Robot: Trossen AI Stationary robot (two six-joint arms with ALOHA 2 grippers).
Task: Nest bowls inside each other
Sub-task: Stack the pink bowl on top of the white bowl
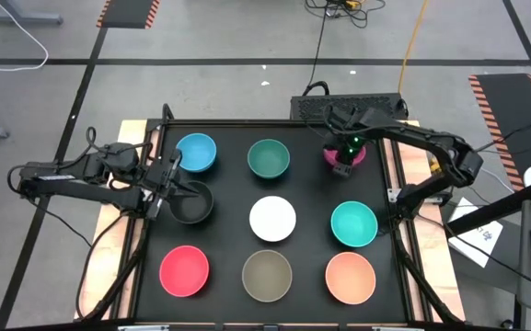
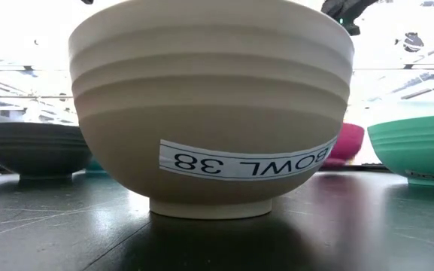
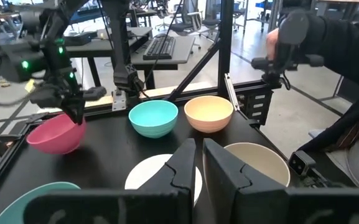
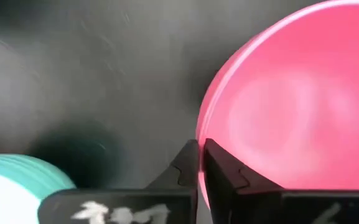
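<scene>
Nine bowls stand in three rows on the black table. Far row: light blue (image 1: 196, 153), dark green (image 1: 269, 158), magenta (image 1: 355, 156). Middle row: black (image 1: 191, 204), white (image 1: 272, 219), teal (image 1: 353, 223). Near row: red-pink (image 1: 184, 270), olive-grey (image 1: 267, 274), peach-orange (image 1: 350, 277). My right gripper (image 1: 343, 165) is shut on the magenta bowl. My left gripper (image 1: 171, 176) hovers at the black bowl's left rim, its fingers (image 3: 188, 163) together but for a slit. Its wrist view hides that bowl, and I cannot tell whether it touches. My right gripper pinches the magenta bowl's rim (image 4: 199, 146) on its near-left side, one finger inside the bowl and one outside. It comes from above, pointing down. The bowl (image 3: 55, 134) sits tilted, the gripped side raised; whether its foot is off the table I cannot tell.
The olive-grey bowl (image 2: 213, 113) fills the low view, with the black bowl (image 2: 36, 147) and teal bowl (image 2: 420, 147) behind it. Raised frame rails (image 1: 403, 230) line the table's sides. A person in a dark sleeve (image 3: 335, 43) stands beyond the table's near side.
</scene>
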